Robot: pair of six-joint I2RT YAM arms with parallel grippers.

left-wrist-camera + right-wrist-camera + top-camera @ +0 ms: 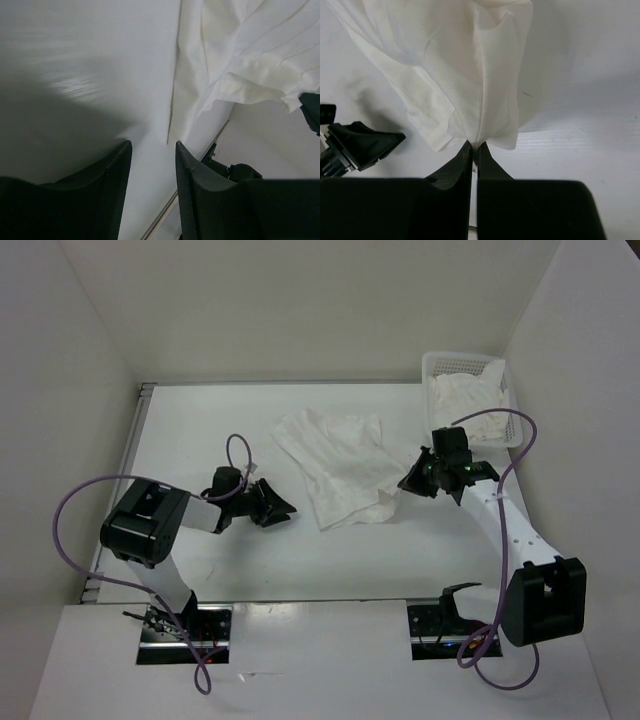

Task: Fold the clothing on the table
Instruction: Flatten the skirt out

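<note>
The right gripper (474, 147) pinches a bunched edge of the clothing (450, 65) between closed jaws, likely to carry it over for a fold; the fabric fans out ahead of it onto the table (200, 430); its arm stretches low and inward. The left gripper (152, 150), half-wide and empty, points at the clothing's edge just ahead-right, apparently seeking a 2nd grip; its forearm lies low.

walls (300, 300): plain white, three sides | light: bright, even
</note>
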